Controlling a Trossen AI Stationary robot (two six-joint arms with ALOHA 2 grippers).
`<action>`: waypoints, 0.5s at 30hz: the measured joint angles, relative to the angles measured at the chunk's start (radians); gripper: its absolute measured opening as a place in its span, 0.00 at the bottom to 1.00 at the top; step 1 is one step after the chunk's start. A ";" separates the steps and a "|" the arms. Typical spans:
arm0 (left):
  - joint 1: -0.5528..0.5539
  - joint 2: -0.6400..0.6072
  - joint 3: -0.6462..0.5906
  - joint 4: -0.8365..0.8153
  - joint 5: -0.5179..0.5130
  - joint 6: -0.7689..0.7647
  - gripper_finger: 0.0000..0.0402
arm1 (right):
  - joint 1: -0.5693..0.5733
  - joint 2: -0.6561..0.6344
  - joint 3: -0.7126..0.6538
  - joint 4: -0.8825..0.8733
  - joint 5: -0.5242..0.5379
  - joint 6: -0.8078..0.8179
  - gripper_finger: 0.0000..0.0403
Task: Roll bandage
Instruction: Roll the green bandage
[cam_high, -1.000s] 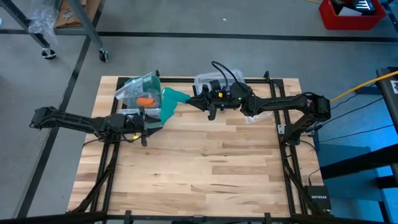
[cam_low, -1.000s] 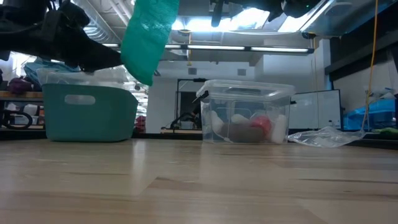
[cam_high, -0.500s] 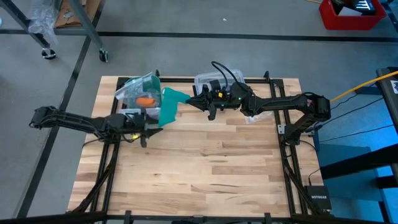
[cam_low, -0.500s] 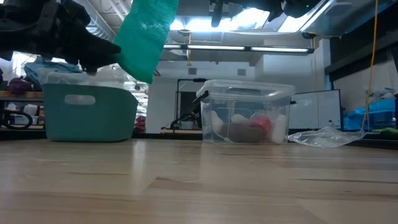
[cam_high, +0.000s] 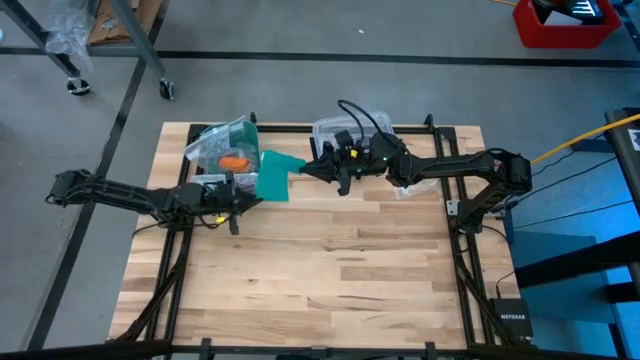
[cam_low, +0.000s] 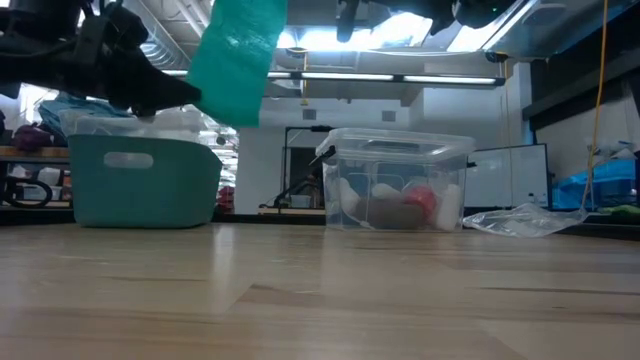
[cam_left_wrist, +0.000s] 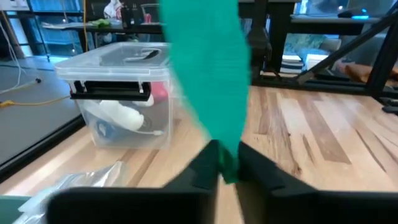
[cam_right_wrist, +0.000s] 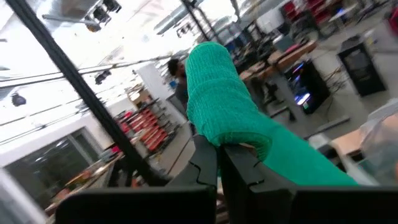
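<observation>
The teal-green bandage (cam_high: 272, 175) hangs in the air as a flat strip (cam_low: 235, 55) above the far left part of the table, stretched between both grippers. My left gripper (cam_left_wrist: 229, 169) is shut on its lower end. It comes in level from the table's left (cam_high: 248, 196). My right gripper (cam_right_wrist: 221, 163) is shut on the strip's upper end, reaching in from the right (cam_high: 308, 168). There the fabric bulges over the fingers (cam_right_wrist: 224, 106). My left gripper pinches the bandage's lower end (cam_left_wrist: 227, 163) between its two fingers, which come level from the table's left. The strip rises from the fingers, clear of the table. My right gripper pinches the bandage's upper end (cam_right_wrist: 231, 142) between its two fingers. Fabric drapes over the fingertips and runs off to one side. How many layers it has, I cannot tell.
A teal basket (cam_low: 145, 180) with an orange item (cam_high: 232, 160) stands at the far left, right behind the bandage. A clear lidded box (cam_low: 400, 190) stands at the far middle, with crumpled plastic (cam_low: 525, 220) to its right. The near half of the wooden table (cam_high: 320, 270) lies bare.
My left gripper has shut on the bandage's lower end. That end, which hung as a loose point, is now drawn square toward the left gripper, and the strip looks flatter from above. My right gripper has kept its hold.
</observation>
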 joint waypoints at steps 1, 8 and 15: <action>0.000 0.000 0.000 0.002 0.000 -0.003 0.02 | 0.004 0.000 0.000 -0.007 -0.019 0.006 0.01; 0.000 0.000 0.000 0.007 -0.015 0.020 0.01 | 0.050 0.000 0.000 -0.162 -0.130 0.107 0.01; 0.001 0.000 -0.001 0.034 -0.097 0.061 0.00 | 0.110 0.000 0.000 -0.362 -0.118 0.125 0.01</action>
